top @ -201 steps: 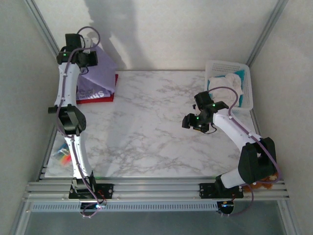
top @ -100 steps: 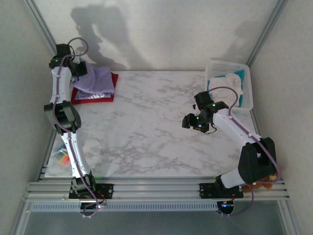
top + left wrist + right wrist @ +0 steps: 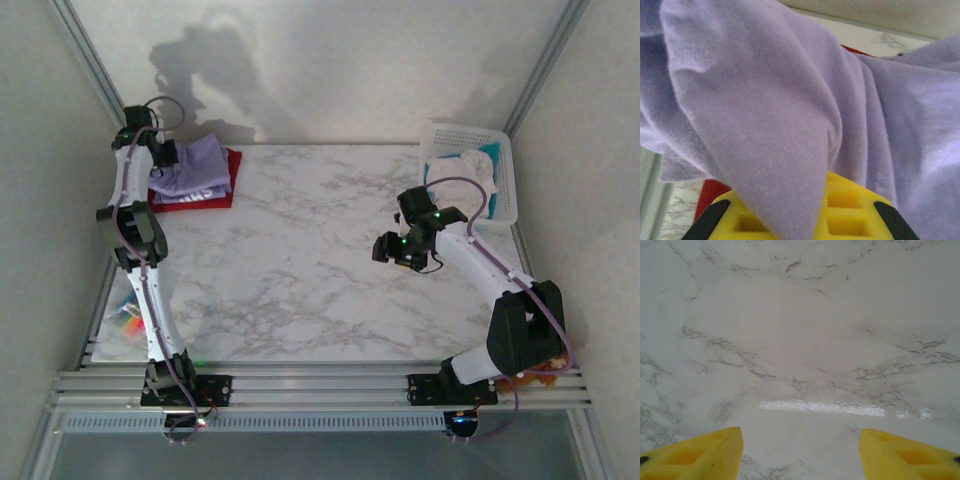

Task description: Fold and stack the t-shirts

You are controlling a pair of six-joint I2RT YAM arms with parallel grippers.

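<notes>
The purple shirt [image 3: 790, 100] drapes over the left claw [image 3: 164, 157], above the red shirt [image 3: 236, 172]; whether it's pinched I cannot tell, so withdrawing might drag both askew, while the right claw [image 3: 800, 450] gapes empty over the tabletop [image 3: 800, 340].

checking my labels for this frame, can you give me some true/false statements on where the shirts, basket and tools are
1. The right tool is open over the bare marble table. True.
2. The lavender t-shirt lies on top of the red t-shirt. True.
3. The white basket sits at the table's far left corner. False: it is at the far right corner.
4. The left tool hovers over the middle of the table. False: it is at the far left, shut on the lavender t-shirt.
5. The basket is empty. False: it holds white cloth.
</notes>
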